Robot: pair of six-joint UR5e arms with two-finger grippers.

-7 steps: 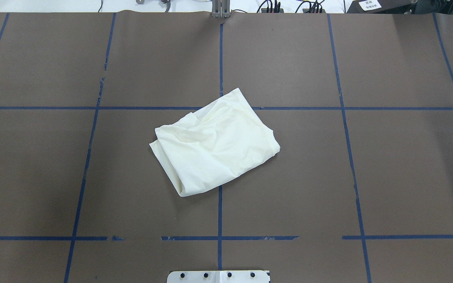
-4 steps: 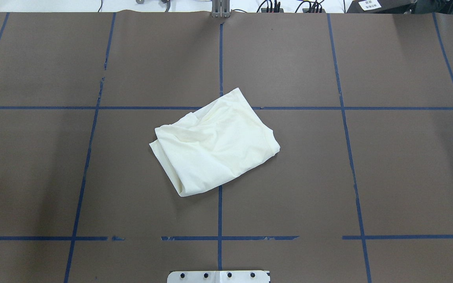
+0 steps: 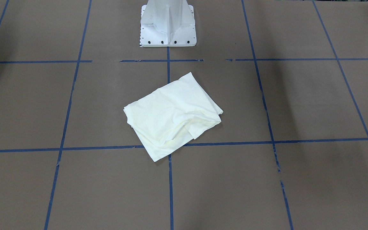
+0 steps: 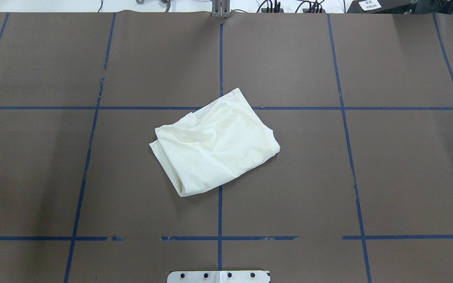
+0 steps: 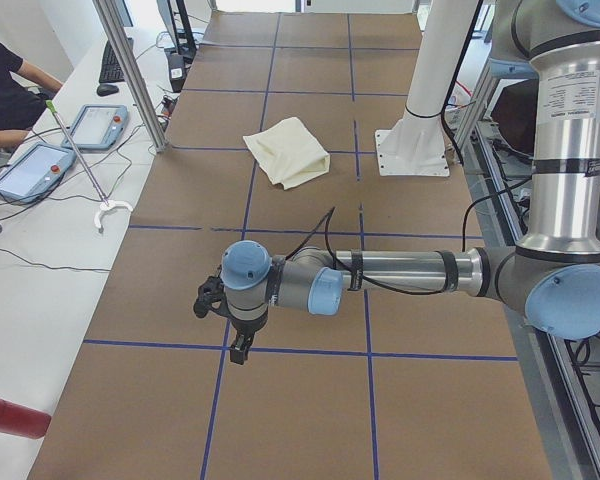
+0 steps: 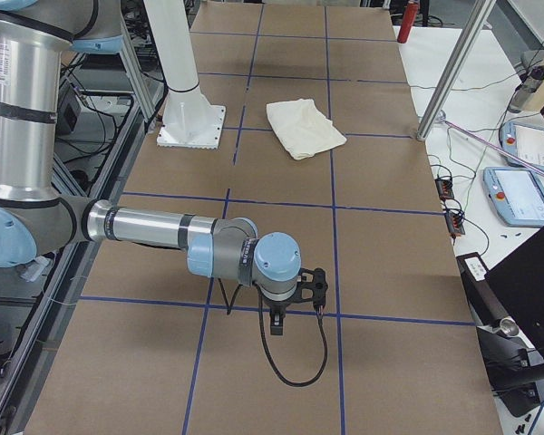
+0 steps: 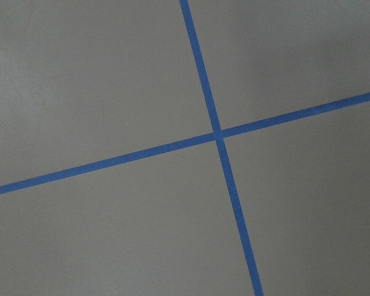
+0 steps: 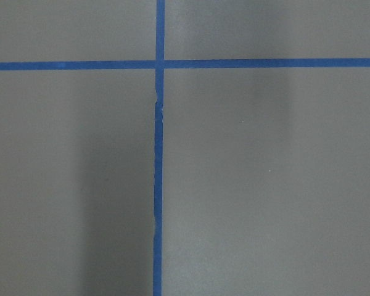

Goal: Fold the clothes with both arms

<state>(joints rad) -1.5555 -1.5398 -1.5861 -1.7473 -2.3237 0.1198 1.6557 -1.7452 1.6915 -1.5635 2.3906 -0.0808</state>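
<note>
My left jaws hang at the end of my left arm, pointing down over the brown surface, low and left of centre in the left side view. They show only in that view, so I cannot tell whether they are open or closed. My right jaws hang the same way from my right arm, low in the right side view, and again I cannot tell how they stand. Each wrist camera sees only bare surface and a crossing of blue tape.

Both arms are well apart from the cream T-shirt. It lies folded into a rough rectangle at the middle of the overhead view, across the central tape crossing. Its plain side is up. The long axis runs from lower left to upper right of that frame, and one corner points toward the top edge. In the front-facing view the T-shirt sits below the white pedestal, with loose layers showing at its lower right edge.
</note>
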